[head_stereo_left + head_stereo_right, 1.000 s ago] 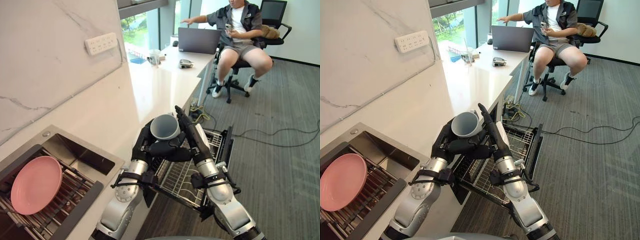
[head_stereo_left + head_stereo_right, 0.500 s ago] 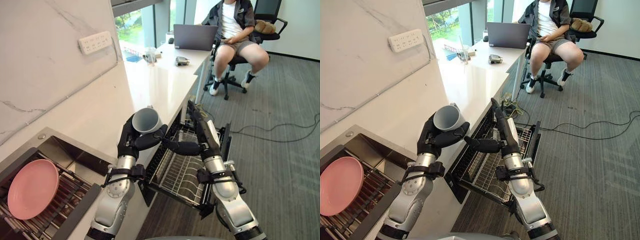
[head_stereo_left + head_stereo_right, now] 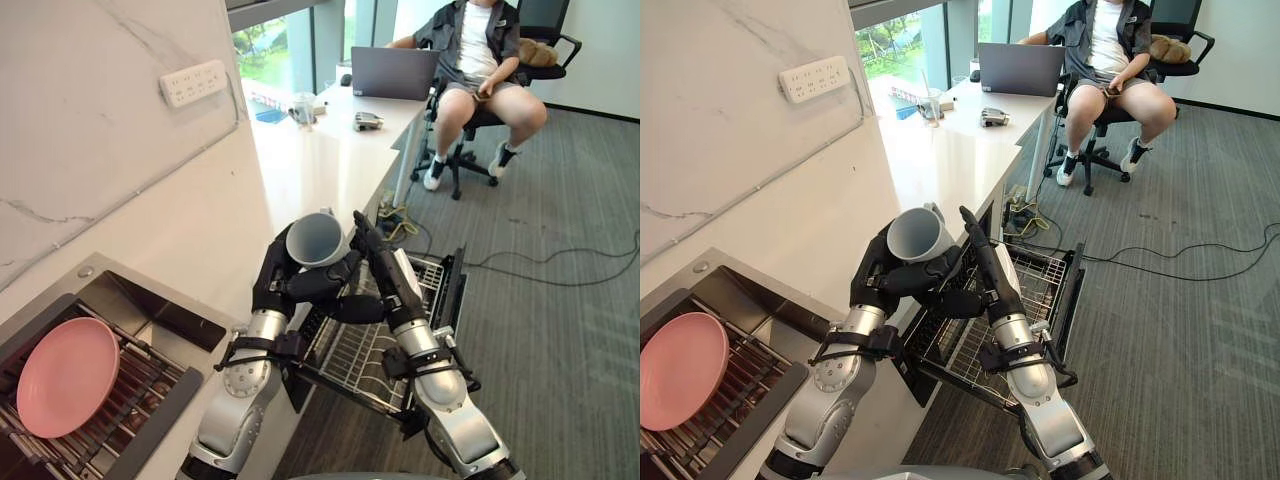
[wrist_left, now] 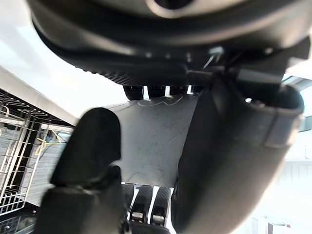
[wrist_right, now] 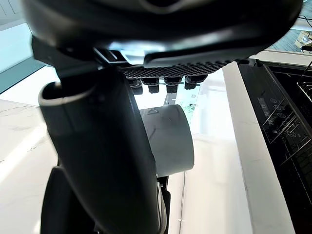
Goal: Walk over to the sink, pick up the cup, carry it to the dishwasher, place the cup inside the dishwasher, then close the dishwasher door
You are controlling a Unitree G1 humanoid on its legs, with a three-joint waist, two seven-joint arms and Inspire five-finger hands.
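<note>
The grey cup [image 3: 318, 240] was up in the air at the counter's edge, above the inner end of the dishwasher's pulled-out wire rack [image 3: 362, 355]. It was tipped, its long axis leaning, mouth turned up and back towards the robot and its handle on the far side. The left hand [image 3: 285, 285] gripped it from below, fingers and thumb curled round the body. The right hand [image 3: 378, 268] stood close beside it on the open-floor side, fingers straight and pointing up; I couldn't tell if they touched. The white counter [image 3: 320, 170] ran away to the left, and the sink [image 3: 150, 310] with a pink plate [image 3: 68, 375] sat at the near left. To the right lay bare grey carpet [image 3: 560, 350], with a seated person [image 3: 478, 50] well off.
</note>
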